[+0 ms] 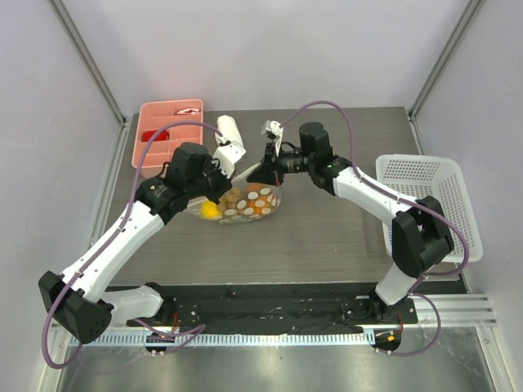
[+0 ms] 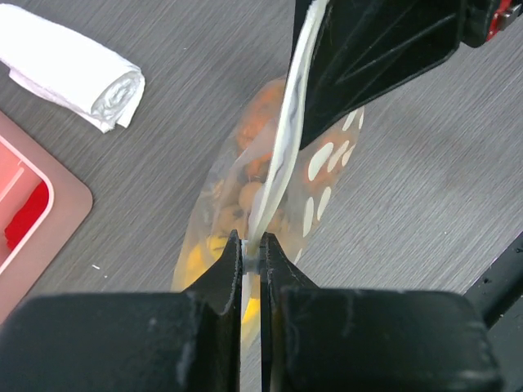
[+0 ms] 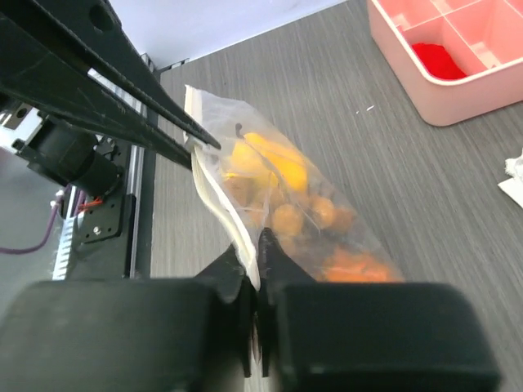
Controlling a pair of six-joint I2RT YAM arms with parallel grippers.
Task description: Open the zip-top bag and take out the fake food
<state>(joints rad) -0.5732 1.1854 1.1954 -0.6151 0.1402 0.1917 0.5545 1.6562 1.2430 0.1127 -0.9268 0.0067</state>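
From above, the zip-top bag [image 1: 243, 204] hangs above the bench [image 1: 343, 237] between my arms, the fake food [image 1: 211, 210] inside it, my left pincer [image 1: 217, 193] and right pincer [image 1: 255, 178] both at its far edge. My left wrist camera shows the left pincer clamped on the white zip strip [image 2: 276, 171], which runs up to the right pincer's dark fingers [image 2: 368, 57], a rolled towel [image 2: 73, 65] well apart. My right wrist camera shows the right pincer pinched on the same strip's other end, yellow, brown and orange pieces showing through the plastic.
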